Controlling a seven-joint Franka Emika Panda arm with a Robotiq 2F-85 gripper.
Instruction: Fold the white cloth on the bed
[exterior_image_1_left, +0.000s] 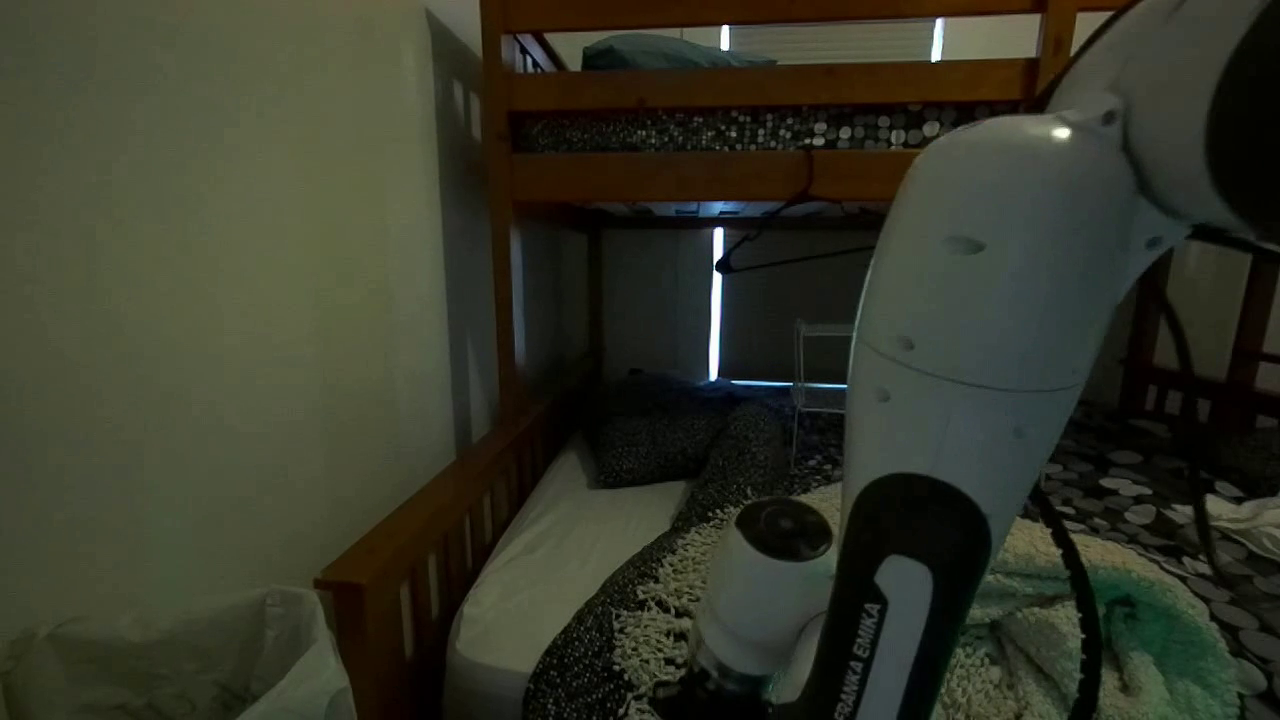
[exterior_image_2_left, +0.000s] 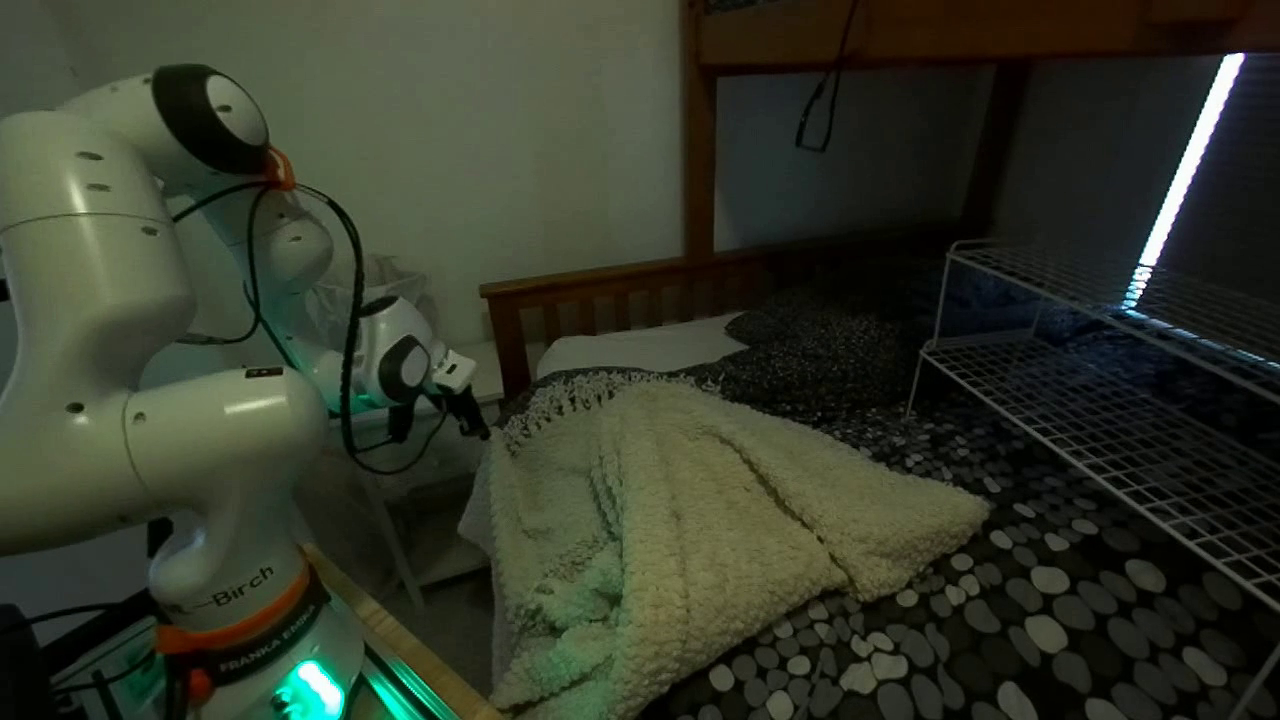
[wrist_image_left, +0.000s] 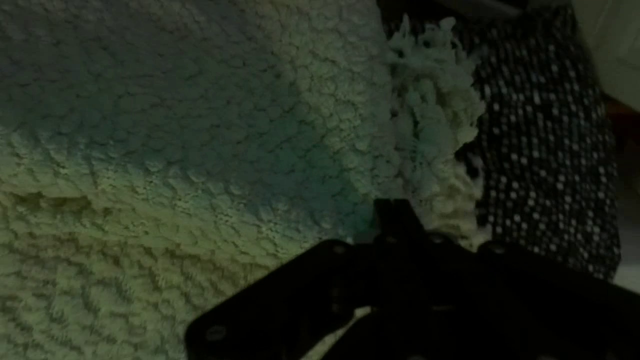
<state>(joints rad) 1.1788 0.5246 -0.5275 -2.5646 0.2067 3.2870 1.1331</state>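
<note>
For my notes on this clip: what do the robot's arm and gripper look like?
The arm is white and rounded, with black patches and black cables along it. Its base carries an orange band, a green light, and lettering reading Birch and FRANKA EMIKA. The gripper is black and angular, with round pins at its hinges.

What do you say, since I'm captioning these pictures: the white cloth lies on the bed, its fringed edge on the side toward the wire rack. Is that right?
Not quite: in an exterior view, the fringed edge is on the side toward the slatted wooden rail, not toward the wire rack. The white cloth does lie on the bed.
</note>
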